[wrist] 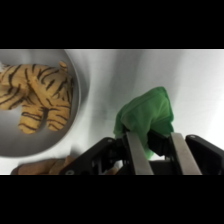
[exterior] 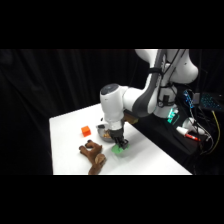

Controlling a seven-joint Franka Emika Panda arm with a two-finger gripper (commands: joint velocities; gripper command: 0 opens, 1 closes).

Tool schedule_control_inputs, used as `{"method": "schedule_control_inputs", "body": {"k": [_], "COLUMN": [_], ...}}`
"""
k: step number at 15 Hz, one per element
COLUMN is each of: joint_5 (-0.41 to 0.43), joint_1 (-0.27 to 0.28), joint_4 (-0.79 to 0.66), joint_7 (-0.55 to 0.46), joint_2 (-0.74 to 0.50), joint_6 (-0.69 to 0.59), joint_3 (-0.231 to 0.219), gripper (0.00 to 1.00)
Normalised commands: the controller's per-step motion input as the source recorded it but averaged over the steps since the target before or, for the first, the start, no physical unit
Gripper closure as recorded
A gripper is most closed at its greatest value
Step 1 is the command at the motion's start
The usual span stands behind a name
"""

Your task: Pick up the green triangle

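The green triangle (exterior: 120,149) lies on the white table, just in front of the grey bowl. My gripper (exterior: 119,144) has come down from above onto it. In the wrist view the green triangle (wrist: 145,112) sits between the two fingers of the gripper (wrist: 152,134), and both fingers (wrist: 136,152) press against its sides. The gripper is shut on the triangle, which looks squeezed and folded. Its near end is hidden behind the fingers.
A grey bowl (wrist: 77,90) holding a striped tiger toy (wrist: 35,97) stands right beside the triangle, and shows as the grey bowl (exterior: 104,133) behind the gripper. An orange cube (exterior: 86,131) lies to the left. A brown plush toy (exterior: 94,155) lies near the front edge.
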Motion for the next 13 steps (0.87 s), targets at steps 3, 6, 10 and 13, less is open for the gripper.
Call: {"method": "schedule_control_inputs", "body": {"k": [3, 6, 10, 13], "joint_5": [-0.04, -0.027, -0.011, -0.02], "joint_1": [0.026, 0.02, 0.022, 0.024], "joint_4": [0.21, 0.24, 0.21, 0.14], "joint_7": [-0.01, -0.05, 0.02, 0.05], "joint_2": [-0.34, -0.23, -0.12, -0.06], "joint_6": [-0.57, -0.45, -0.28, -0.18], "joint_3": [-0.002, 0.0, -0.015, -0.026], "gripper": [0.92, 0.93, 0.93, 0.94]}}
